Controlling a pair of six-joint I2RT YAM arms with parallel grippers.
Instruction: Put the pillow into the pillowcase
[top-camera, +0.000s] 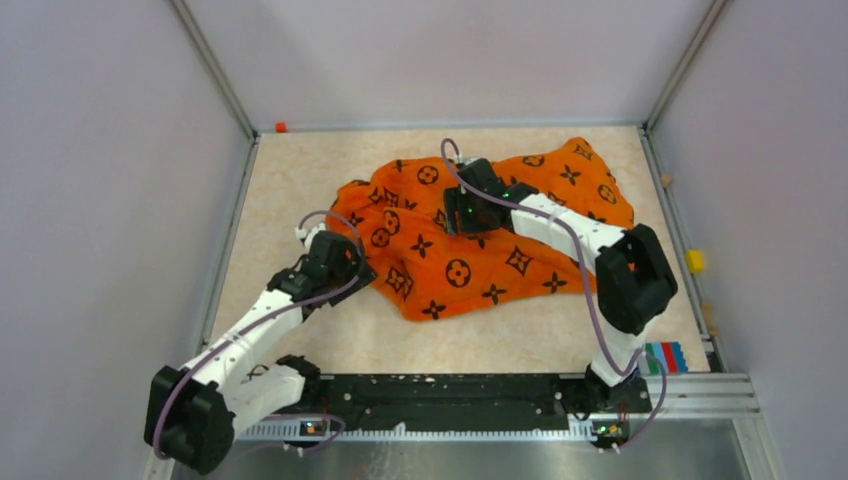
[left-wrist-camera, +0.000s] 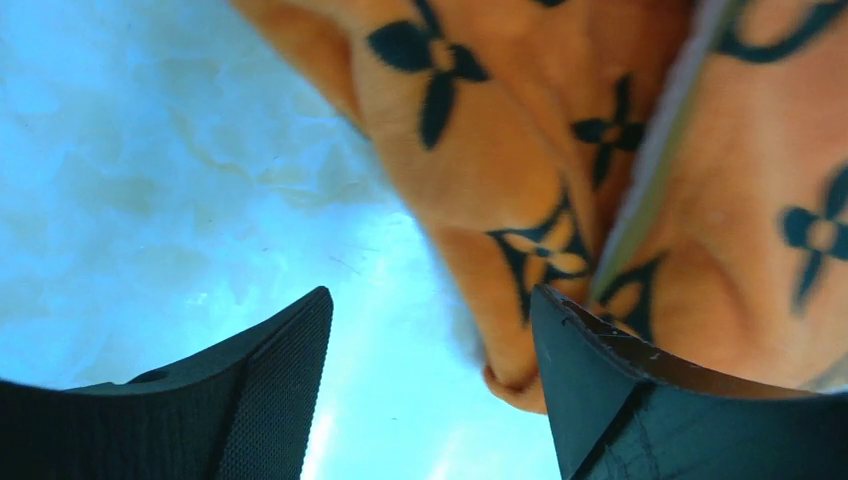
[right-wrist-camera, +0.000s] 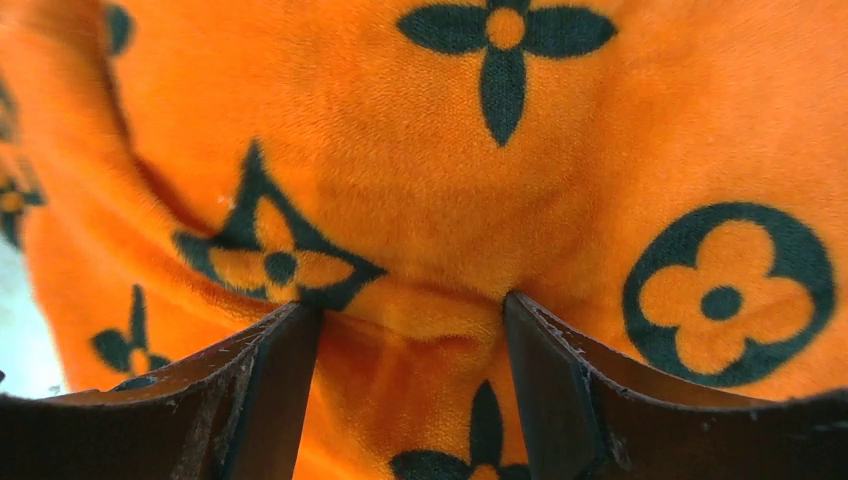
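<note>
The orange pillowcase (top-camera: 480, 265) with black motifs lies crumpled and bulging across the middle of the table. The pillow is hidden; only a thin pale yellowish strip (left-wrist-camera: 650, 180) shows between two orange folds in the left wrist view. My left gripper (top-camera: 352, 264) sits at the pillowcase's left edge, open (left-wrist-camera: 430, 300), with bare table between its fingers and a fold of the pillowcase (left-wrist-camera: 480, 170) beside the right finger. My right gripper (top-camera: 463, 210) is over the pillowcase's middle, open (right-wrist-camera: 410, 305), with its fingertips set against the plush pillowcase (right-wrist-camera: 560, 170).
A small orange block (top-camera: 281, 127) sits at the back left corner. A yellow block (top-camera: 694, 261) lies outside the right rail. Coloured blocks (top-camera: 665, 357) are by the right arm's base. Metal rails (top-camera: 228, 250) and grey walls enclose the table.
</note>
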